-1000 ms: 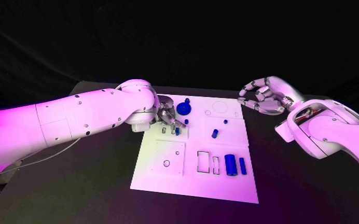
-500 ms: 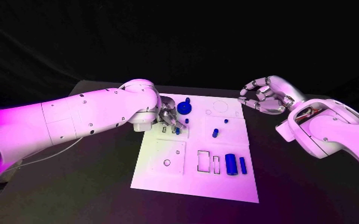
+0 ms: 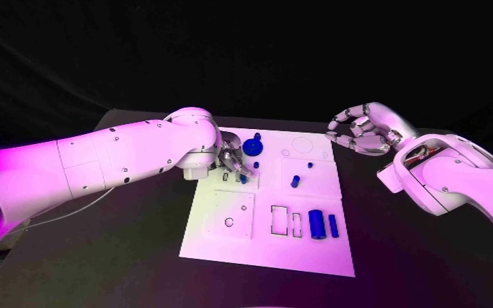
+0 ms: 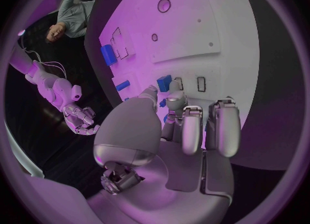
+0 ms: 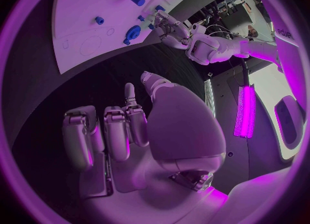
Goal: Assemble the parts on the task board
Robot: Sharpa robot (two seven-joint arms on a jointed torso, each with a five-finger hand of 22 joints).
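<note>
The white task board (image 3: 269, 240) lies mid-table. My left hand (image 3: 231, 158) hovers over its far left part with thumb and fingers part open above a small blue part (image 4: 164, 83), right beside two small slots (image 4: 201, 83). A blue gear (image 3: 253, 150) sits just past the hand. A blue peg (image 3: 295, 182) stands mid-board, and two blue cylinders (image 3: 323, 226) lie near the front right. My right hand (image 3: 360, 131) hangs off the board's far right corner, its fingers (image 5: 113, 131) curled in, holding nothing.
The board has rectangular cut-outs (image 3: 279, 222) next to the cylinders and a square panel with a small hole (image 3: 229, 223) at front left. Black table (image 3: 113, 251) surrounds the board. My left forearm (image 3: 123, 158) crosses the table's left side.
My left hand has edged slightly over the slots with the blue part not yet pinched. The right hand has barely moved.
</note>
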